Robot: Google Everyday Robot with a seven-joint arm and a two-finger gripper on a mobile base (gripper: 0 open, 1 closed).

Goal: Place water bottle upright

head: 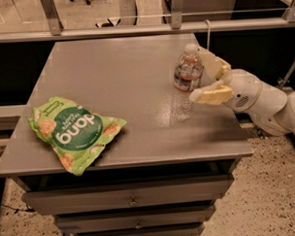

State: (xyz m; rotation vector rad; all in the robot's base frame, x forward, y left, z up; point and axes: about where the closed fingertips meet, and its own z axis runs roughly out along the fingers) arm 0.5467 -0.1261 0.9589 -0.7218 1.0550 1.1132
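The water bottle (185, 84) is a clear ribbed bottle with a white cap and a red-blue label band. It stands upright on the grey table (117, 77), right of centre. My gripper (196, 73) reaches in from the right at label height and is open. One cream finger (211, 61) is behind the bottle and the other (211, 95) is in front of it. Both fingers stand slightly apart from the bottle's right side.
A green snack bag (72, 131) lies flat near the table's front left. A metal rail (134, 29) runs along the far edge. The table's right edge is close under my arm (263, 101). Drawers (131, 200) sit below the tabletop.
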